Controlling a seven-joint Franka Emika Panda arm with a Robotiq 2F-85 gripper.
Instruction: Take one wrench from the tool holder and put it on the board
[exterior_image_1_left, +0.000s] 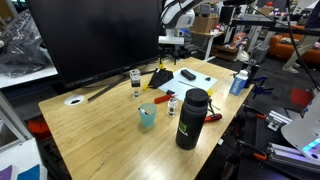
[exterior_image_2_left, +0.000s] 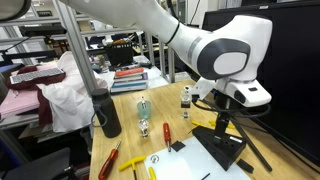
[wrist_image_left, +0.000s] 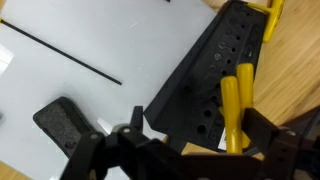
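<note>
The tool holder (wrist_image_left: 205, 75) is a black wedge with rows of holes, and it also shows in both exterior views (exterior_image_1_left: 160, 76) (exterior_image_2_left: 228, 150). A yellow-handled wrench (wrist_image_left: 232, 110) stands in it, and a second yellow handle (wrist_image_left: 270, 15) is at its far end. My gripper (wrist_image_left: 185, 150) is open just above the holder, its fingers on either side of the near wrench without closing on it. It also shows in both exterior views (exterior_image_1_left: 169, 52) (exterior_image_2_left: 222, 120). The white board (wrist_image_left: 70, 60) with a dark patch (wrist_image_left: 65, 120) lies beside the holder.
A tall black bottle (exterior_image_1_left: 191, 118), a teal cup (exterior_image_1_left: 147, 116) and small jars (exterior_image_1_left: 135, 80) stand on the wooden table (exterior_image_1_left: 100, 130). Red-handled tools (exterior_image_2_left: 110, 160) and yellow tools (exterior_image_2_left: 130, 165) lie on it. A large monitor (exterior_image_1_left: 95, 40) stands behind.
</note>
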